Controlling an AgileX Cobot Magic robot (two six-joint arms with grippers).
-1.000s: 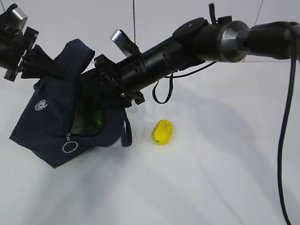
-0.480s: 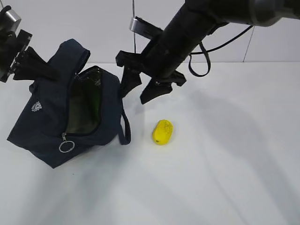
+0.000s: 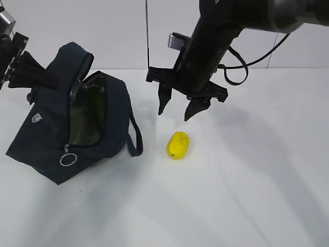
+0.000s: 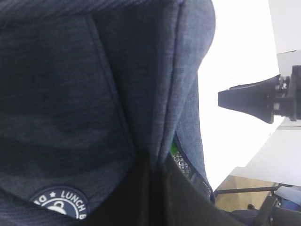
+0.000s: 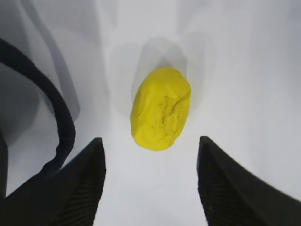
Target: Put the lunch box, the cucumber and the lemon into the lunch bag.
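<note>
The navy lunch bag (image 3: 46, 134) leans on the table at the left with its zipper mouth open towards the middle. My left gripper (image 3: 51, 81) is shut on the fabric at its upper back edge; in the left wrist view the gripper (image 4: 157, 162) pinches that cloth. Something green (image 3: 96, 110) shows inside the mouth, but I cannot tell the lunch box from the cucumber. The yellow lemon (image 3: 178, 144) lies on the table right of the bag. My right gripper (image 3: 175, 115) hangs open just above it, and the lemon (image 5: 161, 108) lies ahead between the fingers of this gripper (image 5: 150, 140), untouched.
The bag's loop handle (image 5: 61, 127) curves on the table close to the left finger. A silver ring pull (image 3: 67, 160) hangs at the front end of the zipper. White tabletop (image 3: 247, 180) stretches to the right and front.
My right gripper has come out of the bag's mouth and swung right, now pointing down over the lemon. The bag has shifted slightly left. The left grip is unchanged.
</note>
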